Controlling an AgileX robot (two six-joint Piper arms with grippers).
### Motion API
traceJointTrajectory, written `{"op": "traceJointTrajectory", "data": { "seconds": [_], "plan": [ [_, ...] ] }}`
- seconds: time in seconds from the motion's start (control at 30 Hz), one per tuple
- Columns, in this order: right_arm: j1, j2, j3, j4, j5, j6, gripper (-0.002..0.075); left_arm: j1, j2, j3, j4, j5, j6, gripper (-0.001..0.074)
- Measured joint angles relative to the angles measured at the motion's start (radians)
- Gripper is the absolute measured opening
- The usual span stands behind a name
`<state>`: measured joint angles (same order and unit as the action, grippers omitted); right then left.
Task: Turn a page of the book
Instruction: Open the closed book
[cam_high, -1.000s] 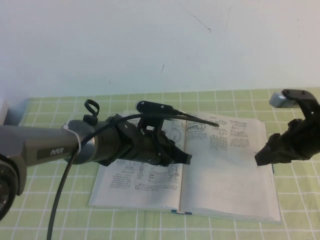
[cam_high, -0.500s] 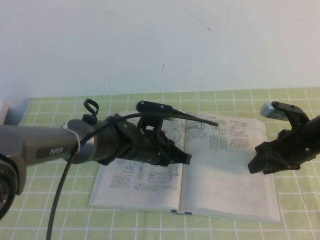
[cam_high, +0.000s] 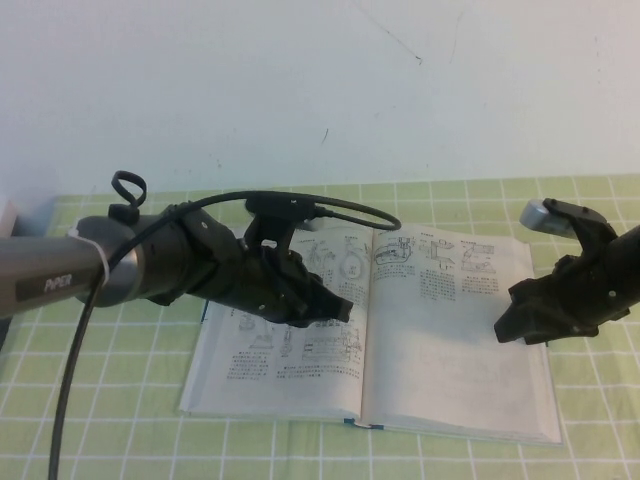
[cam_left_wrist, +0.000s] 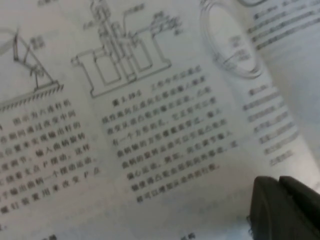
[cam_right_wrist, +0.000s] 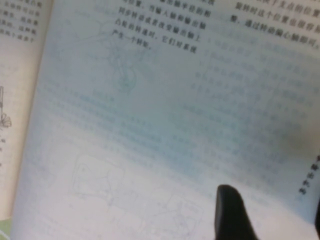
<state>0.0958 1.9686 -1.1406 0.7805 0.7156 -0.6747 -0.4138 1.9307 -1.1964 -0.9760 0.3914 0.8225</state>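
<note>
The book (cam_high: 300, 385) lies open and flat on the green checked cloth. Its right-hand page (cam_high: 450, 340) has three small drawings at the top and mostly blank paper below. My left gripper (cam_high: 345, 308) is shut and empty, low over the printed left-hand page near the spine; in the left wrist view its closed gripper (cam_left_wrist: 277, 182) sits just above the text. My right gripper (cam_high: 508, 328) is open over the outer part of the right-hand page. In the right wrist view the gripper (cam_right_wrist: 272, 215) is close above that page (cam_right_wrist: 150, 125), with one finger (cam_right_wrist: 230, 212) showing.
The green checked tablecloth (cam_high: 100, 400) covers the table. A white wall (cam_high: 300, 90) stands right behind the book. The left arm's cable (cam_high: 75, 380) hangs over the cloth at the left. A grey object (cam_high: 8, 215) sits at the far left edge.
My left arm has drawn back to the left, its gripper moving from the spine onto the left page. My right gripper has moved left and a little down over the right page.
</note>
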Motion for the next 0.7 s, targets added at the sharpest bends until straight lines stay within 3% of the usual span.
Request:
{"op": "traceJointTrajectory", "data": {
  "seconds": [0.3, 0.7],
  "plan": [
    [0.0, 0.014, -0.01, 0.037, 0.008, 0.033, 0.0355, 0.0, 0.06, -0.006, -0.002, 0.004, -0.004, -0.0002],
    [0.0, 0.031, -0.009, 0.268, 0.024, -0.151, 0.0356, 0.0, 0.066, -0.006, -0.028, 0.009, -0.004, -0.0002]
  ]
}}
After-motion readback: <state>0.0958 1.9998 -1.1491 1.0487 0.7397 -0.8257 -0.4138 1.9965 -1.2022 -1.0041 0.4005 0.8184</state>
